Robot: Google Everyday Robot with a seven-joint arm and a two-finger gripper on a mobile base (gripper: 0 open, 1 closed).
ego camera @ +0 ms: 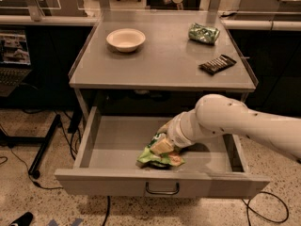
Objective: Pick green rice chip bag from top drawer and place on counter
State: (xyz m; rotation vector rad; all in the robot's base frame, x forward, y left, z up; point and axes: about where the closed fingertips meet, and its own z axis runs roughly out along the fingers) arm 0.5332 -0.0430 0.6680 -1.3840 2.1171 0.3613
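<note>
Nearest, the drawer (117, 140) stands pulled out below the worktop's front edge, its curved handle (162, 189) at the middle of the front panel. The bag (157, 158) lies crumpled on the drawer floor, just behind the front panel and a little right of the middle, its light green skin and tan patches showing. The gripper (163, 146) is down inside the drawer, against the bag. It hides its own tip, so I cannot tell how far open it is or whether it has hold of the bag. The white arm (235, 121) reaches in from the right, crossing above the drawer's right wall. Above and behind, the grey worktop (160, 65) carries three things, well apart from each other. A black ridged bar (217, 64) lies near the right edge, a pale bowl (125, 39) sits toward the far left, and a dark green packet (203, 33) lies near the far right corner.
</note>
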